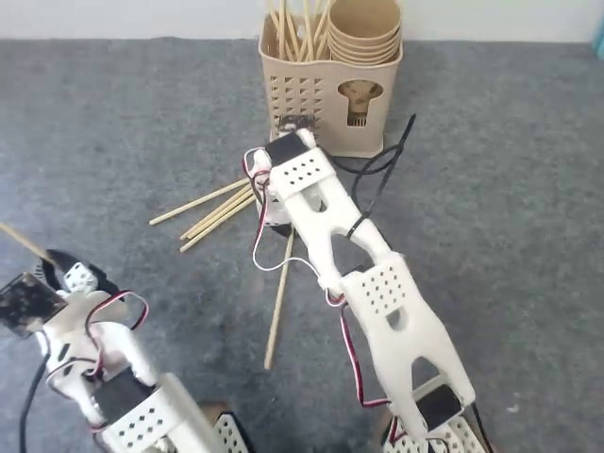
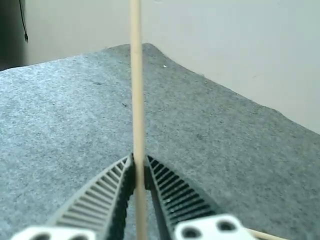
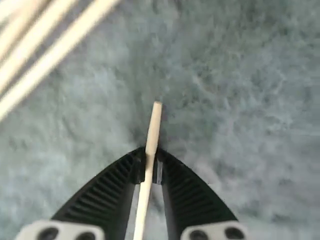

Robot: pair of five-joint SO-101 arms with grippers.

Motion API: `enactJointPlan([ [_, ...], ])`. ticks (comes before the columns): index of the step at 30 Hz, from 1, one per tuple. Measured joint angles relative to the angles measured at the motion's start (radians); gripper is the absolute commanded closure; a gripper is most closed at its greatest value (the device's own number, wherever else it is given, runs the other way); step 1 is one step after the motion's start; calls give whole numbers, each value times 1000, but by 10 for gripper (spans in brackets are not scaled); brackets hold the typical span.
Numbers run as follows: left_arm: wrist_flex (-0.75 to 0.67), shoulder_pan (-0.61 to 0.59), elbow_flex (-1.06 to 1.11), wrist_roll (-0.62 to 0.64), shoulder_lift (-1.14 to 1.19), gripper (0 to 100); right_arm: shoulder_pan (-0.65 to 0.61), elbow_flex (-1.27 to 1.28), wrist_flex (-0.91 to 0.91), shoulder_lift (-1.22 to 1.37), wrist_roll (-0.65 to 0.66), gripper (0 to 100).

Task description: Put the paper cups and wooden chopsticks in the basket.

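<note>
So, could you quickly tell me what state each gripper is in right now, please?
Left gripper: closed, holding a chopstick.
Right gripper: closed, holding a second chopstick near its end.

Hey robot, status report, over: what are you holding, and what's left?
Left pincer shut on one chopstick, right pincer shut on another chopstick. Cups already in basket. Loose sticks on table.

Basket (image 1: 304,94) was beige with a grid of small holes; cups (image 1: 368,38) tan; chopsticks (image 1: 215,209) pale natural wood; carpet (image 1: 510,208) mottled grey; arms (image 1: 389,294) white; fingers (image 2: 95,200) black and ribbed
</note>
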Motion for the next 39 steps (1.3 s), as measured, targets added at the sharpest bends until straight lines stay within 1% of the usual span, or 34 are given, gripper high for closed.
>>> enactJointPlan([
  [6, 0, 6, 0, 0, 0, 987, 0, 189, 2, -356, 60, 992],
  [10, 0, 17, 3, 0, 0, 987, -6, 226, 2, -623, 95, 992],
  [14, 44, 58, 3, -6, 0, 987, -5, 224, -8, -852, 175, 992],
  [18, 97, 147, 3, -95, 0, 987, -3, 224, -110, -997, 264, 992],
  [22, 130, 209, 3, -127, 0, 987, 35, 224, -259, -1042, 325, 992],
  [29, 130, 221, 6, -127, 0, 987, 118, 224, -578, -1034, 410, 992],
  [34, 130, 224, 8, -133, 0, 987, 183, 224, -872, -936, 462, 992],
  [39, 130, 224, 8, -133, 0, 987, 239, 224, -1197, -796, 479, 992],
])
